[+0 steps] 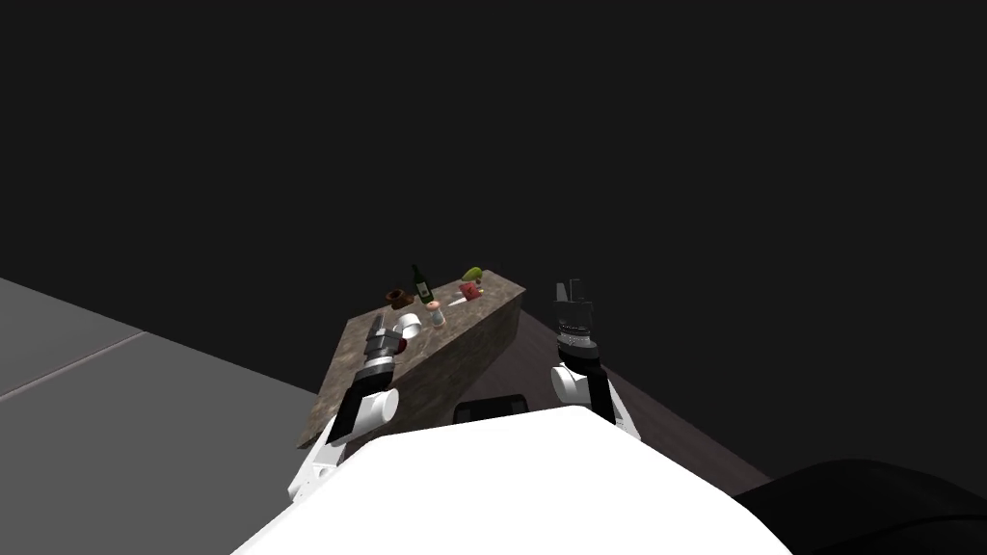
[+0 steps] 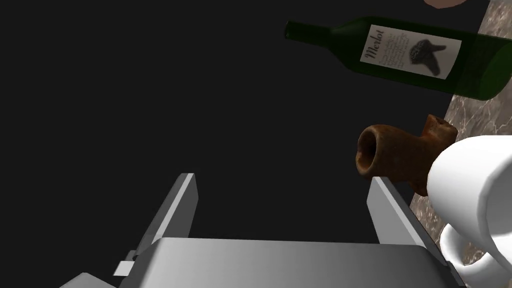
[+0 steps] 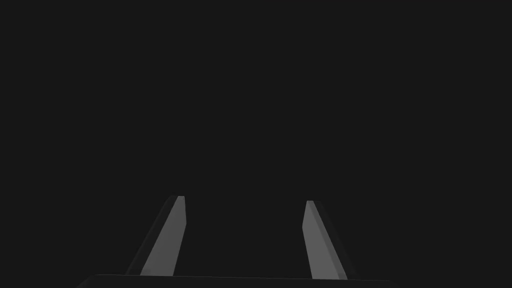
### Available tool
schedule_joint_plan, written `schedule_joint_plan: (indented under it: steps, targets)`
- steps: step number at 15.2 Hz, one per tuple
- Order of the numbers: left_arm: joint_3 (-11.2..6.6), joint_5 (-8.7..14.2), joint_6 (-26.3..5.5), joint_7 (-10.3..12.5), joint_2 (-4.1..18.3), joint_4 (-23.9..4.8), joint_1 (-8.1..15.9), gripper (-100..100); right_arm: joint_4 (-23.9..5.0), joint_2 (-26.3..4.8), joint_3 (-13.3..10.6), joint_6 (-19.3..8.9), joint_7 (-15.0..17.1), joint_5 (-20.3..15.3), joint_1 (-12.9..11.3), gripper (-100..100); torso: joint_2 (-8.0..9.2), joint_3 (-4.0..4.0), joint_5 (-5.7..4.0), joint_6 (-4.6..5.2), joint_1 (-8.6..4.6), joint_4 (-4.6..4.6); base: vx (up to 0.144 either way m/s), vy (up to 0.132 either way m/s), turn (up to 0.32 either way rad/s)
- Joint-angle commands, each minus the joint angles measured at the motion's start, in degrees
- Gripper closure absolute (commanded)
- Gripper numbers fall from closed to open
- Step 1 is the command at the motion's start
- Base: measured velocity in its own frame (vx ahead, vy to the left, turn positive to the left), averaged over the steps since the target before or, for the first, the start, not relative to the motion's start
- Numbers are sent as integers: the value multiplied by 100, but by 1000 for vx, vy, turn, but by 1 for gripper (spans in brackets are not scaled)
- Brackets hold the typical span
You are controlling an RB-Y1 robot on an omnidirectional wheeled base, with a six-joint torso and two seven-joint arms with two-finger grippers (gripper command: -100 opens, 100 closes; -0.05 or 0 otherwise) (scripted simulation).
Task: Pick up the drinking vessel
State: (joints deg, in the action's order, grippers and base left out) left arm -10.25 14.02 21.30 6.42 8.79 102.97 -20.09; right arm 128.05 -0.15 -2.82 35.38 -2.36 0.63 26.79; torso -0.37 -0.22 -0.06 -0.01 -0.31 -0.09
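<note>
Hovering over the counter, L gripper has its fingers spread wide w/ nothing between them. Mug, white, sits toward the counter's far edge. It is just outside one finger, not in the gap, w/ its handle on the side nearest the gripper body. Judging by that, the grasp isn't lined up yet.

Risks, as I read them:
- Closing now: fingers meet on air, or the near blade clips the mug wall & shoves it sideways.
- Shifting across to centre: that blade could catch the rim or handle & tip the mug. They look v. close; can't tell if touching.
- Brown pot stands just beyond the mug, at the far edge, and the bottle a bit further along the same edge. A push on the mug could pass to the pot & send it off the edge. Bottle is tall & narrow, prob. easy to topple w/ a stray sweep of the arm.
- Pinching the handle only: mug may swing or slip. Across the body seems safer, if the gap takes it.

R gripper is raised beyond the counter's right corner, fingers apart, empty. It looks to have no part in this step.
</note>
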Motion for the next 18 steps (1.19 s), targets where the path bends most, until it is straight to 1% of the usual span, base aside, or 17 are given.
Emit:
schedule_joint_plan:
  steps: [1, 4, 7, 10, 12, 13, 14, 15, 16, 17, 18]
  targets:
    - [-82, 87, -73, 52, -11, -165, 46, -100, 0, 0, 0, 0, 0, 0, 0, 0, 0, 0, 0, 0, 0, 0, 63, -81, 85]
    - [-283, 300, -217, 167, -83, -604, 168, -100, 0, 0, 0, 0, 0, 0, 1, 0, -11, -6, 0, -1, -2, -2, 96, -106, 127]
    - [-466, 487, -338, 267, -150, -982, 288, -100, 0, 0, 0, 0, 0, 0, 1, 0, -22, -12, -3, 1, -12, -4, 113, -119, 123]
    - [-622, 638, -432, 348, -204, -1280, 401, -100, 0, 0, 0, 0, 0, 0, 1, 0, -29, -16, 0, 1, 4, -6, 125, -80, 101]
    - [-705, 716, -478, 389, -232, -1428, 464, -100, 0, 0, 0, 0, 0, 0, 1, 0, -30, -17, 0, 1, 5, -6, 118, -77, 78]
    - [-788, 790, -520, 429, -260, -1567, 530, -100, 0, 0, 0, 0, 0, 0, 1, 0, -29, -17, 1, 2, 9, -6, 135, -56, 82]
    - [-707, 718, -451, 388, -224, -1484, 498, -100, 0, -1, 0, 0, 0, 0, 1, 0, -33, -18, 2, 0, 14, -6, 90, -33, 41]
    - [-880, 832, -578, 461, -118, -1410, 559, -100, 0, -1, 1, 0, 0, 0, 0, 0, -24, -14, 3, 2, 22, -5, 57, 1, -92]
    - [-786, 771, -513, 419, -179, -1460, 529, -100, 0, -1, 0, 0, 0, 0, -1, 0, -14, -8, 4, 4, 35, -2, 40, 11, -56]
    - [-809, 785, -542, 429, -162, -1443, 540, 100, 0, -1, 1, 0, 0, 0, 0, 0, -4, -3, 7, 2, 41, -1, 16, 3, -1]
    - [-808, 784, -544, 430, -163, -1444, 540, 100, 0, -1, 1, 0, 0, 0, -1, 0, 5, 3, 8, 1, 42, 1, 6, -3, -12]
